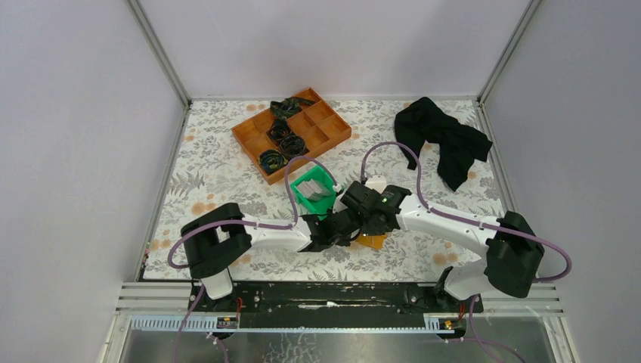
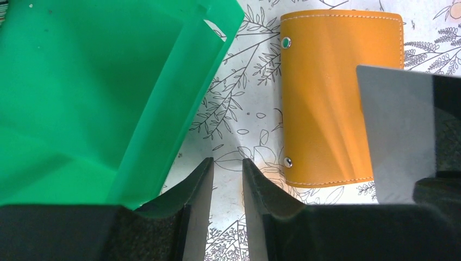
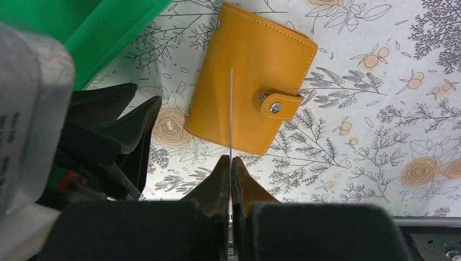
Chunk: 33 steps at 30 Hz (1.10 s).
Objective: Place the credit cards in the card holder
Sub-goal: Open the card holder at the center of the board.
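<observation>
The card holder (image 3: pixel 250 92) is a closed orange wallet with its snap tab unfastened, lying flat on the floral cloth; it also shows as the wallet (image 2: pixel 337 98) in the left wrist view and the wallet (image 1: pixel 372 242) from above. My right gripper (image 3: pixel 231 159) is shut on a grey credit card (image 3: pixel 231 109), seen edge-on above the wallet. The same card (image 2: pixel 397 130) shows flat-on in the left wrist view. My left gripper (image 2: pixel 227 163) hovers open with nothing between its fingers, between the green bin and the wallet. More pale cards (image 1: pixel 321 198) stand in the bin.
A green plastic bin (image 1: pixel 314 189) sits just left of and behind the wallet, close to both grippers. An orange compartment tray (image 1: pixel 291 132) with black coiled items stands further back. A black cloth (image 1: pixel 446 140) lies at the back right.
</observation>
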Each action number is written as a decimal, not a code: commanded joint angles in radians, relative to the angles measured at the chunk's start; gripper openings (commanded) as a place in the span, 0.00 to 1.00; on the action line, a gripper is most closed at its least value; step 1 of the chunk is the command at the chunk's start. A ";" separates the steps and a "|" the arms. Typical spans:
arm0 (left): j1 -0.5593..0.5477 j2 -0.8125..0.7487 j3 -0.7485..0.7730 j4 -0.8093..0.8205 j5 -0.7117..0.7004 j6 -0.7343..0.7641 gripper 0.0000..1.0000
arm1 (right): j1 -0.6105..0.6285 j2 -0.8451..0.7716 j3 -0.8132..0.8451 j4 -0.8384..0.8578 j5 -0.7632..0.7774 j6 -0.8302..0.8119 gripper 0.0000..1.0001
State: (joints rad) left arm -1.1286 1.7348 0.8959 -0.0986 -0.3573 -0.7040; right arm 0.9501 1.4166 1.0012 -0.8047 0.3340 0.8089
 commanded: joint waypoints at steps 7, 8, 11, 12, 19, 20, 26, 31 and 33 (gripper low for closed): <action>0.019 0.009 0.001 0.003 -0.001 0.005 0.34 | 0.011 0.022 -0.050 0.016 0.035 0.038 0.00; 0.019 0.010 0.000 0.003 -0.001 0.005 0.34 | 0.010 0.018 -0.055 0.007 0.044 0.045 0.00; 0.019 0.016 0.001 0.004 0.000 0.003 0.34 | 0.010 -0.006 -0.072 -0.012 0.063 0.058 0.00; 0.020 0.019 0.002 0.003 0.001 0.002 0.34 | 0.011 -0.013 -0.079 -0.018 0.067 0.063 0.00; 0.019 0.041 0.017 0.003 0.009 -0.011 0.34 | 0.010 -0.042 -0.133 -0.041 0.085 0.089 0.00; 0.019 0.041 0.020 0.003 0.009 -0.011 0.34 | 0.011 -0.049 -0.138 -0.045 0.092 0.093 0.00; 0.018 0.053 0.034 0.001 0.008 -0.012 0.34 | 0.010 -0.084 -0.130 -0.097 0.136 0.100 0.00; 0.019 0.066 0.045 -0.002 0.007 -0.011 0.34 | 0.011 -0.097 -0.129 -0.090 0.133 0.084 0.00; 0.019 0.069 0.047 -0.003 0.006 -0.012 0.34 | 0.012 -0.099 -0.115 -0.060 0.106 0.054 0.00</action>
State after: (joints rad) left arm -1.1183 1.7618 0.9215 -0.0910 -0.3595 -0.7074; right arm 0.9470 1.3243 0.8791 -0.8524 0.4107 0.8825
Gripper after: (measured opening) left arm 0.335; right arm 0.018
